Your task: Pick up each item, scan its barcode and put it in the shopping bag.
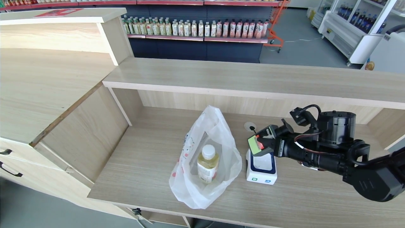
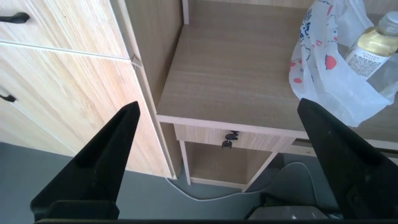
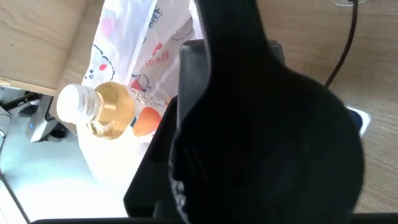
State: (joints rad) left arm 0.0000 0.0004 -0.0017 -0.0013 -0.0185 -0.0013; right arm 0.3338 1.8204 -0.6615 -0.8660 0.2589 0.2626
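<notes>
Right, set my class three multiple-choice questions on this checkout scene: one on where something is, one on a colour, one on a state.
1. Where is the bottle?
A. on the floor
B. inside the shopping bag
C. on the counter's top ledge

2. What colour is the bottle's cap?
A. white
B. red
C. black

3. How is the right gripper?
A. open and empty
B. shut on the bottle
C. shut on a small green packet

Answers:
1 B: the bottle stands upright within the bag's white plastic walls.
2 A: the cap shows plain white above the yellowish drink.
3 C: the fingers grip the packet just above the scanner.
</notes>
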